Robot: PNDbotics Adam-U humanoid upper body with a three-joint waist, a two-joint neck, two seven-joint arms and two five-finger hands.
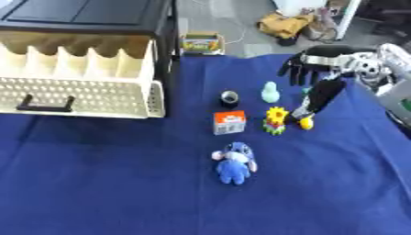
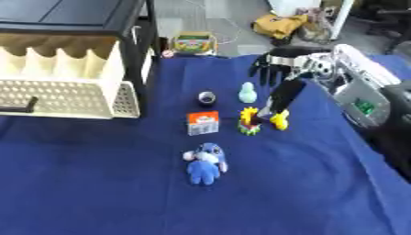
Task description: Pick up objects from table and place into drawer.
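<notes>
A white drawer (image 1: 80, 94) stands pulled open at the left, its inside showing only dividers. On the blue cloth lie a black tape roll (image 1: 230, 97), a pale green figure (image 1: 270, 93), an orange and white box (image 1: 230, 122), a sunflower toy (image 1: 276, 118), a small yellow toy (image 1: 307, 123) and a blue plush (image 1: 234, 163). My right hand (image 1: 311, 64) comes in from the upper right, open, fingers hanging down behind the green figure. Its thumb (image 1: 321, 94) stretches down to just above the yellow toy; I cannot tell if they touch. My left hand shows in neither view.
The drawer belongs to a black cabinet (image 1: 80, 16) at the far left. A small colourful box (image 1: 201, 43) sits beyond the table's far edge. My right forearm shows at the right edge. Bare blue cloth (image 1: 120, 193) fills the near half.
</notes>
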